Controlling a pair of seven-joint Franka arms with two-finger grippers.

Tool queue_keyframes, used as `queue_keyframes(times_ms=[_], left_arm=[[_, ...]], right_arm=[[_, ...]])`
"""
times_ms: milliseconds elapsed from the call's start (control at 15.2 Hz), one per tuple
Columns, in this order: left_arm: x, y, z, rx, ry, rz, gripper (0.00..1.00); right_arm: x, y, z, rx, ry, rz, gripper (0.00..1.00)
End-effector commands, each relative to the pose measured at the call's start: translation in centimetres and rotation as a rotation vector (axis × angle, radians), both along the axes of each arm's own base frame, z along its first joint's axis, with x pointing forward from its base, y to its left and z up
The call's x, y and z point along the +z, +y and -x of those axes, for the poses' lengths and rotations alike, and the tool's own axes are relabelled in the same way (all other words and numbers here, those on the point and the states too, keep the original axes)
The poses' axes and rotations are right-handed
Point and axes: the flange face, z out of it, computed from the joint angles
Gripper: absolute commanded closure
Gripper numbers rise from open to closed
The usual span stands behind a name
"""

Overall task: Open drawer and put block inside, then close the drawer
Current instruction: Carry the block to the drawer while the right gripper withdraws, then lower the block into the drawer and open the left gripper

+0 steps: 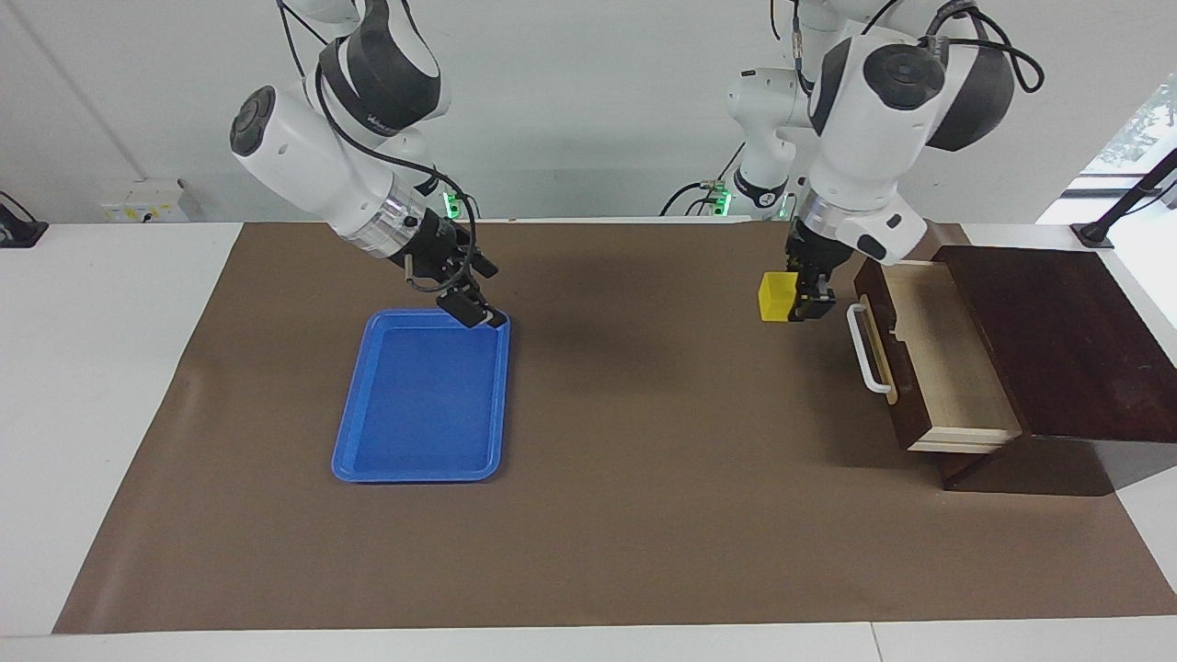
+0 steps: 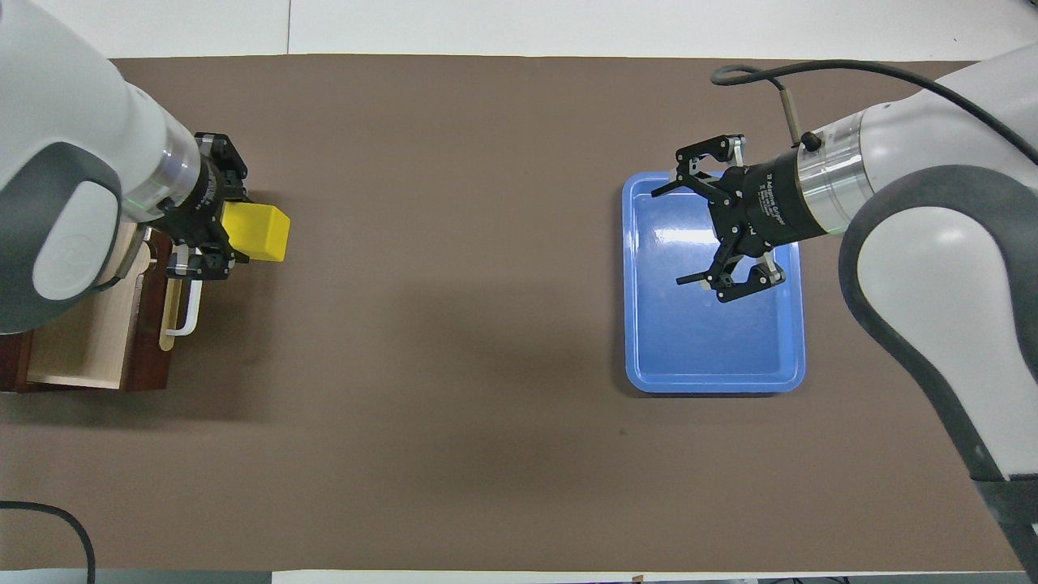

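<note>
I see the left gripper [image 1: 798, 296] fingers clamped on the block [image 1: 775, 298], held over the table at the open drawer's [image 1: 938, 354] ten o'clock, while the right gripper [image 1: 471, 305] moves spread wide over the tray [image 1: 418, 405].

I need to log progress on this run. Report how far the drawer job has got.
Done: the drawer stands pulled open, its pale interior bare. In hand: the left end effector holds the block in the air just in front of the drawer's white handle, not yet over the opening. Left: lower the block inside, let go, and push the drawer shut. The right end effector moves, open, over the blue tray.
</note>
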Motion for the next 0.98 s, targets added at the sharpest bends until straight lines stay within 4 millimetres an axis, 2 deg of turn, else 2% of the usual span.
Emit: queue_keyframes(times_ms=[0, 197, 262, 590, 787, 918], left_arm=[[0.6, 7.0, -0.2, -0.044, 0.011, 0.002, 1.0], [0.0, 13.3, -0.4, -0.061, 0.001, 0.008, 1.0], [-0.3, 14.6, -0.2, -0.042, -0.022, 0.006, 1.0], [-3.8, 16.7, 1.0, -0.01, -0.089, -0.008, 1.0], [-5.5, 17.2, 0.9, -0.004, -0.08, -0.005, 1.0], [-7.2, 17.8, 0.7, 0.004, -0.09, -0.004, 1.0]], right_arm=[[1.8, -2.3, 1.8, 0.249, -0.089, 0.091, 0.0], [2.2, -4.9, 2.8, 0.504, -0.144, 0.139, 0.0], [2.3, -5.8, 2.9, 0.579, -0.158, 0.147, 0.0], [3.2, -11.2, 3.3, 0.961, -0.26, 0.221, 0.0], [5.0, -12.4, 3.5, 1.189, -0.273, 0.337, 0.0], [6.6, -12.7, 3.3, 1.253, -0.254, 0.368, 0.0]])
